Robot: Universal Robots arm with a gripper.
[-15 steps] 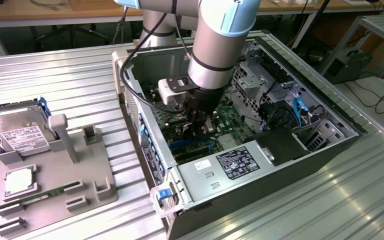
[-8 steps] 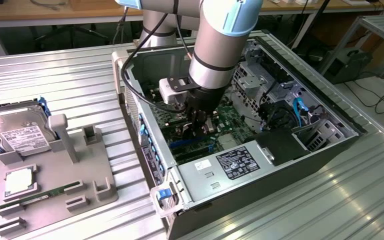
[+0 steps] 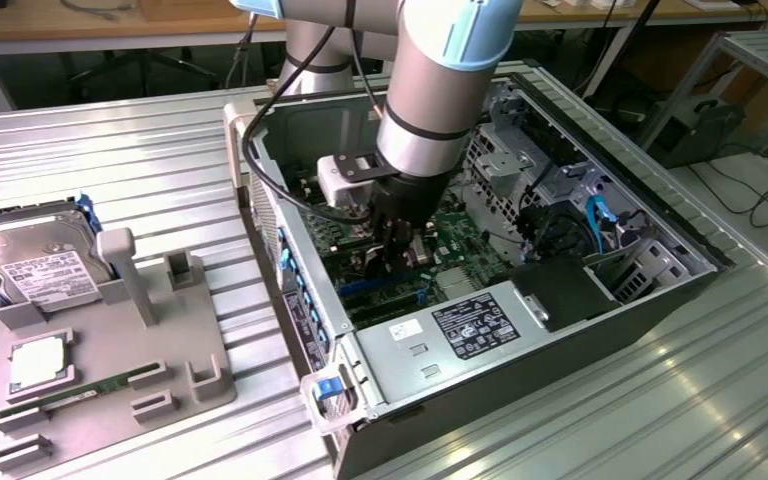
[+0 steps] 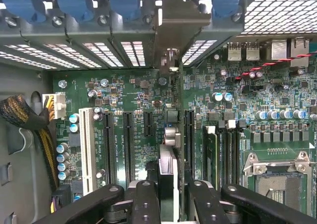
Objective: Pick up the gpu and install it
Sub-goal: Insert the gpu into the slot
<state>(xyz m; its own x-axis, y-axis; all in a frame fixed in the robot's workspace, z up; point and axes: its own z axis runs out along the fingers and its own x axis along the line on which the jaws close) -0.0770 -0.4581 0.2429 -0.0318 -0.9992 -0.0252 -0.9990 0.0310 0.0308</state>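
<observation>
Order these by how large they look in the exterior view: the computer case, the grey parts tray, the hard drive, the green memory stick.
1. computer case
2. grey parts tray
3. hard drive
4. green memory stick

None look alike enough to be unsure.

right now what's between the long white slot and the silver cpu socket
Wrist view: black slots and the thin green gpu, held edge-on by the gripper.
</observation>
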